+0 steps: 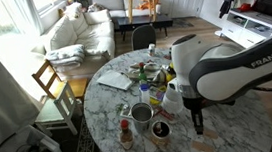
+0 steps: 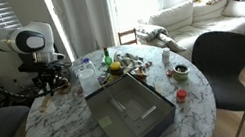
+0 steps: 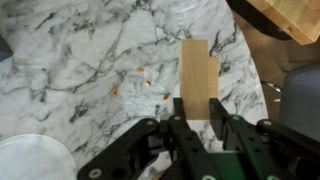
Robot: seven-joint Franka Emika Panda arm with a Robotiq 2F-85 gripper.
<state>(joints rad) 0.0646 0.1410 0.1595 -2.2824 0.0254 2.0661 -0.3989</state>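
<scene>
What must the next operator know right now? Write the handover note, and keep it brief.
Jaws: shut on the near end of the wooden block, clamping it from both sides.
Block: over the marble table, close to its edge. It is lifted off the top.
Nearby: small orange bits lie on the marble beside it.
Done: grip taken.
Left: block not yet released.

The pale rectangular wooden block (image 3: 198, 80) sits between my jaws, running toward twelve o'clock over the round white marble table (image 3: 70, 60). Small orange crumbs (image 3: 140, 72) lie on the table at ten o'clock from the block. A round white dish (image 3: 25, 160) lies at eight o'clock. A brown wooden slab (image 3: 285, 15) stands beyond the table's edge at one o'clock.
</scene>
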